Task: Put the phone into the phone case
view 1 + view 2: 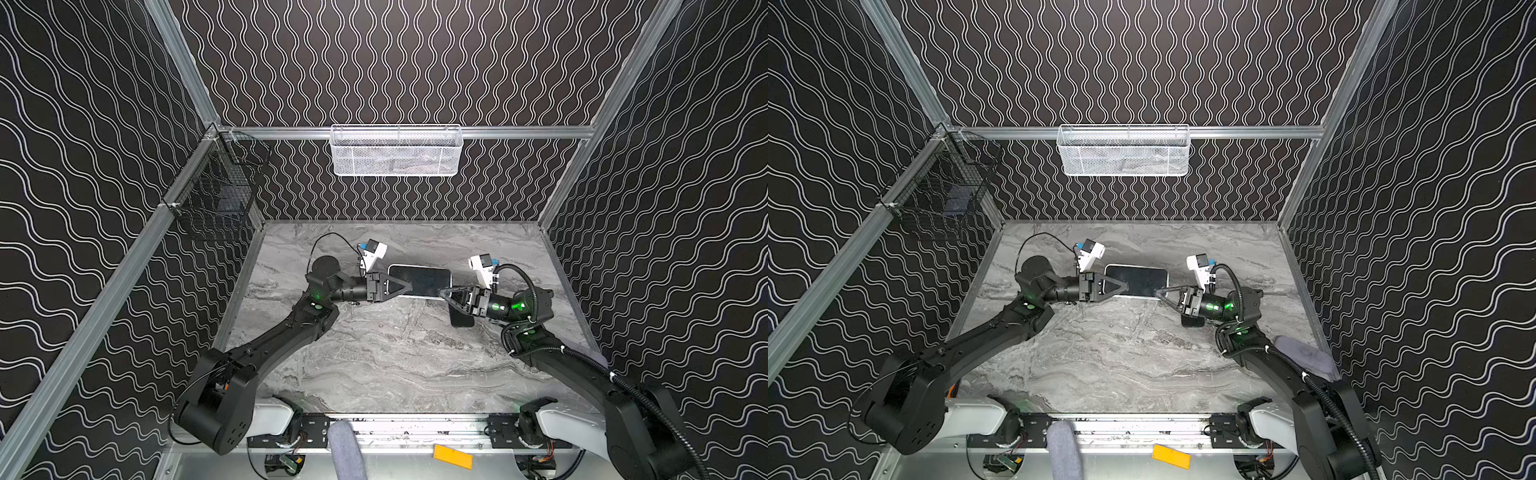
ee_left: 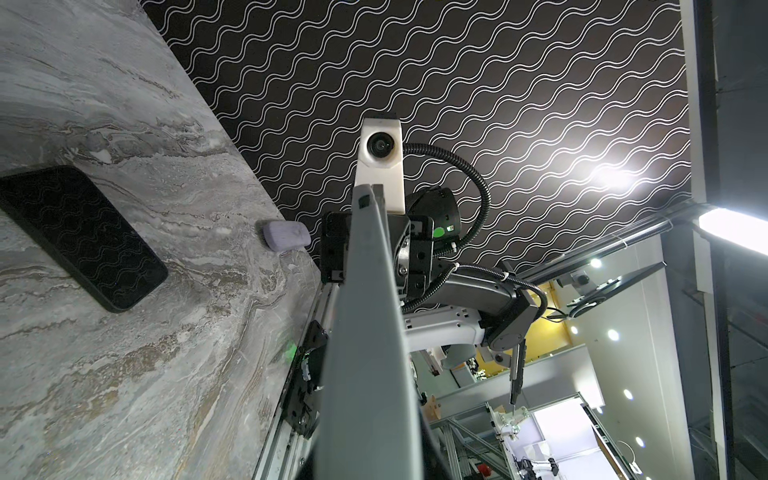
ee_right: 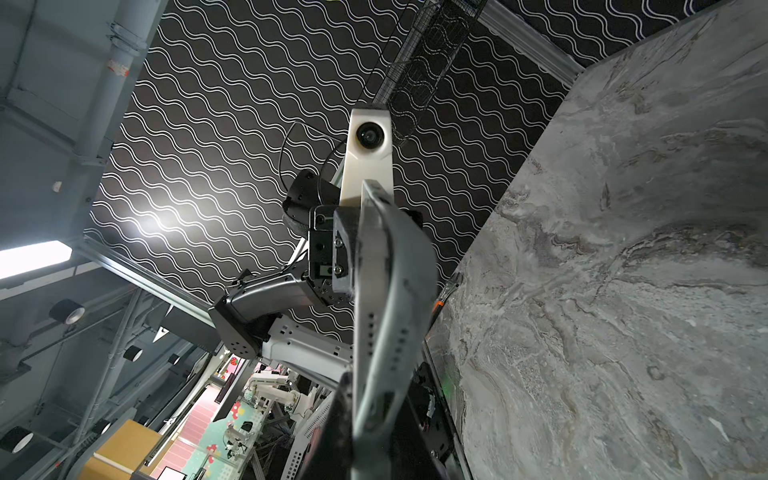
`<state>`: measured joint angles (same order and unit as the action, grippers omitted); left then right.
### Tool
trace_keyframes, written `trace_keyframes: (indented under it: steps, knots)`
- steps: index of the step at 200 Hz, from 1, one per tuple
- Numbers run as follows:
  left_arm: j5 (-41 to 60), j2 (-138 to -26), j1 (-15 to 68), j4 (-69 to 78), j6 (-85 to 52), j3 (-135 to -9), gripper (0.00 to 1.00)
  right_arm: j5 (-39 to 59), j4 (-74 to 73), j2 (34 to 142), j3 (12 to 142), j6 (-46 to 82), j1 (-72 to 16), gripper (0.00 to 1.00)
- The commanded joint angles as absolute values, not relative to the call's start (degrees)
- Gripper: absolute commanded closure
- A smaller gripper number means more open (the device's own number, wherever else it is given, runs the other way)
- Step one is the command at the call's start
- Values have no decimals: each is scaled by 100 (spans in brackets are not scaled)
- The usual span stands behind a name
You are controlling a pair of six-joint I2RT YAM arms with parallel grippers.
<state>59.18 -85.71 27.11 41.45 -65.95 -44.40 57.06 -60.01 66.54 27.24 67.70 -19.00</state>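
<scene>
In both top views the phone case [image 1: 419, 279] [image 1: 1138, 279], dark with a light grey rim, hangs above the marble table [image 1: 395, 353], flat side up, between my two grippers. My left gripper [image 1: 409, 286] [image 1: 1126, 286] is shut on its left end. My right gripper [image 1: 441, 292] [image 1: 1156, 292] is shut on its right near corner. In the wrist views only the case's grey edge [image 2: 365, 332] [image 3: 386, 311] shows; it hides most of the jaws. The black phone [image 1: 461, 320] [image 1: 1192, 322] [image 2: 83, 237] lies flat on the table, partly under the right gripper.
A white mesh basket [image 1: 395, 151] hangs on the back wall and a black wire basket [image 1: 216, 195] on the left wall. A grey pad [image 1: 1304, 357] [image 2: 286, 236] lies by the right wall. A grey roll [image 1: 345, 449] and an orange piece [image 1: 452, 456] sit at the front rail.
</scene>
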Motion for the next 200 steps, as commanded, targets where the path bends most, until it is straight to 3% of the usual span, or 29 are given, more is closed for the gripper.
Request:
trace_keyframes:
  steps: [1, 13, 50, 58, 78, 108, 155, 200]
  knots:
    - [5862, -8600, 2707, 4070, -6571, -4496, 100, 5611, -6113, 6595, 2795, 6585, -1899, 96]
    - [5854, -8588, 2706, 3977, -6500, -4498, 100, 5548, -5913, 6557, 2808, 6505, -1898, 100]
    - [5838, -8539, 2707, 3700, -6254, -4534, 100, 5295, -4773, 6273, 2952, 5856, -1898, 100]
    - [5828, -8534, 2706, 3664, -6227, -4542, 100, 5240, -4615, 6203, 2986, 5753, -1898, 88]
    - [5878, -8543, 2714, 3595, -6157, -4566, 100, 5244, -4506, 6128, 3093, 5644, -1890, 71]
    - [5974, -8569, 2742, 3394, -5987, -4580, 100, 5372, -4977, 6272, 3264, 5817, -1838, 62]
    - [5943, -8535, 2786, 3424, -6010, -4438, 100, 5502, -5545, 6609, 3484, 6115, -1813, 64]
    - [5748, -8435, 2781, 3275, -5880, -4394, 100, 5412, -5266, 6507, 3455, 5941, -1811, 76]
